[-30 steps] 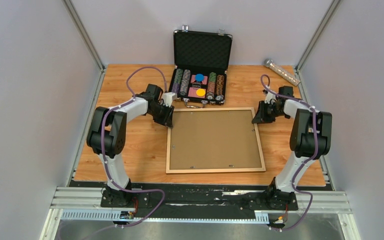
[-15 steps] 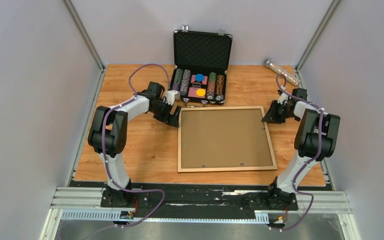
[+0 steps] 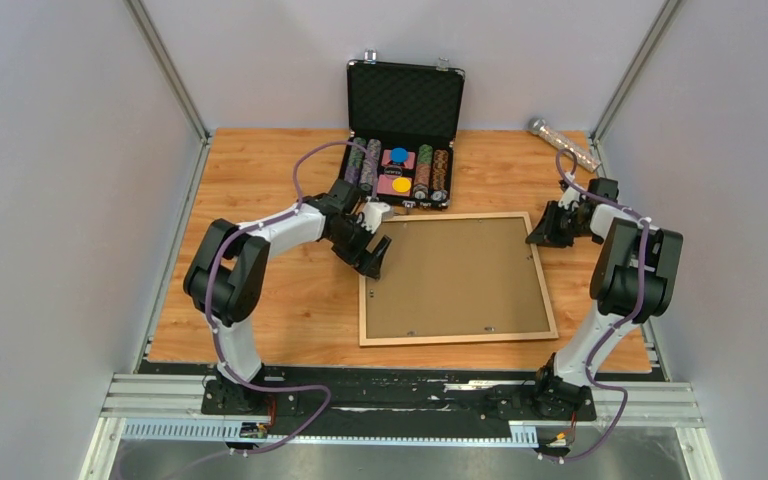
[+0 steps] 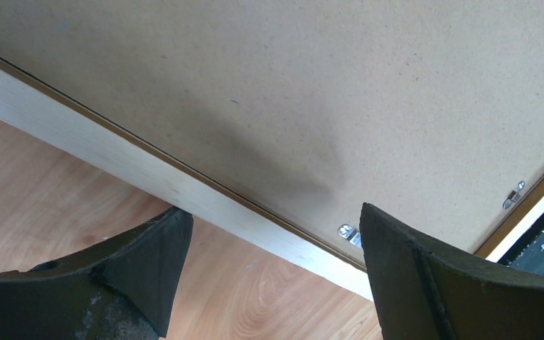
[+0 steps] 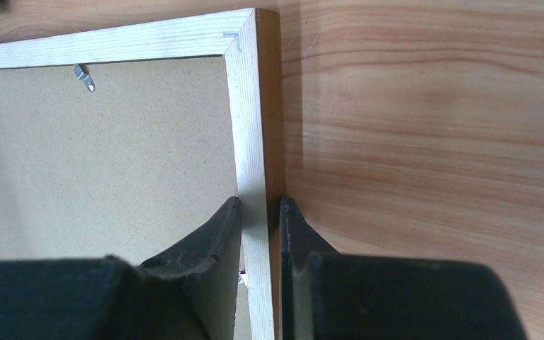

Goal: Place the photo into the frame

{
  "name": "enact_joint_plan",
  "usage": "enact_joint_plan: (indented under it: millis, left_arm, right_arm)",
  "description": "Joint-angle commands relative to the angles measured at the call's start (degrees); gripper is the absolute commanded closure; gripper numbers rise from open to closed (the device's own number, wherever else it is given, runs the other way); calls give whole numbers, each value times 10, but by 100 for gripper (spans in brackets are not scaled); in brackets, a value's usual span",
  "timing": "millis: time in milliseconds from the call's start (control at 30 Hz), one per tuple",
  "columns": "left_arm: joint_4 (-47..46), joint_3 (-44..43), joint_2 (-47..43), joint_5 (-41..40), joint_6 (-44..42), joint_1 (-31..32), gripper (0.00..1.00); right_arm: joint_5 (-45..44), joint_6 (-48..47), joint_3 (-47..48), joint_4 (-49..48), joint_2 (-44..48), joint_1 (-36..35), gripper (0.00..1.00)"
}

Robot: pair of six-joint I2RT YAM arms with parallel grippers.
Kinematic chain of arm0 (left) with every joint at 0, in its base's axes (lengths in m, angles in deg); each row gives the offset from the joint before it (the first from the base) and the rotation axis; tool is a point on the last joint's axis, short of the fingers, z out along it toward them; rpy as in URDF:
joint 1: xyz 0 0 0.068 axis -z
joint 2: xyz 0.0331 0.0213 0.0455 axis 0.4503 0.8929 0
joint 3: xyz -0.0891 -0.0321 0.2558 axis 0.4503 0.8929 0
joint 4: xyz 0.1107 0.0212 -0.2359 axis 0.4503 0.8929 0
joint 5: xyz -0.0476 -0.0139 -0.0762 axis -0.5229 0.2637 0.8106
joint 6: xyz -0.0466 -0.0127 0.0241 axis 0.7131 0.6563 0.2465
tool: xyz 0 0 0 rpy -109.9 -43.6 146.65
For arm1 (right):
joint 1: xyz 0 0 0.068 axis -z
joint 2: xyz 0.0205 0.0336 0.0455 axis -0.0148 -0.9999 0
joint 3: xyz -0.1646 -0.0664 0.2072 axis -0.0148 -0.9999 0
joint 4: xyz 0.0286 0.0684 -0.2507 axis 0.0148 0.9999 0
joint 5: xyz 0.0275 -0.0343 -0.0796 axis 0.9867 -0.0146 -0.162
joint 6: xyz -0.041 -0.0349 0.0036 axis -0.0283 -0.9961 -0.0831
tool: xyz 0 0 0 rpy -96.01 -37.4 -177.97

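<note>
The frame (image 3: 458,338) lies face down on the table, its brown backing panel (image 3: 452,278) facing up. My right gripper (image 3: 538,236) is shut on the frame's right rail (image 5: 244,106) near the far right corner, one finger (image 5: 212,234) inside the rail and one outside, as the right wrist view of that gripper (image 5: 260,202) shows. My left gripper (image 3: 375,258) hovers open over the frame's left rail (image 4: 113,152) about midway along it. In the left wrist view the left gripper (image 4: 273,212) has its jaws wide apart and holds nothing. The photo is out of view.
An open black poker-chip case (image 3: 400,150) stands just beyond the frame's far edge. A clear tube (image 3: 563,143) lies at the back right corner. Small metal clips (image 4: 347,232) hold the backing panel. Bare wooden table (image 3: 260,300) lies left of the frame.
The frame slid to the right with my right gripper on it. My left gripper opened, let go of the far left corner, and followed to the right over the left rail.
</note>
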Motion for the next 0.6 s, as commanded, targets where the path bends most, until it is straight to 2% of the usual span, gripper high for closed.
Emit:
enact_joint_plan:
  millis: [0,267,567]
  left_arm:
    - [29,23,-25,-39,30,21,7]
    - [53,41,-40,-90,39,67,6]
    - [50,43,-29,-120,49,78,8]
  right_arm:
    - [-52,10,-14,0,0,15,100]
    - [-59,7,-13,0,0,18,100]
    - [-56,7,-14,0,5,22,100]
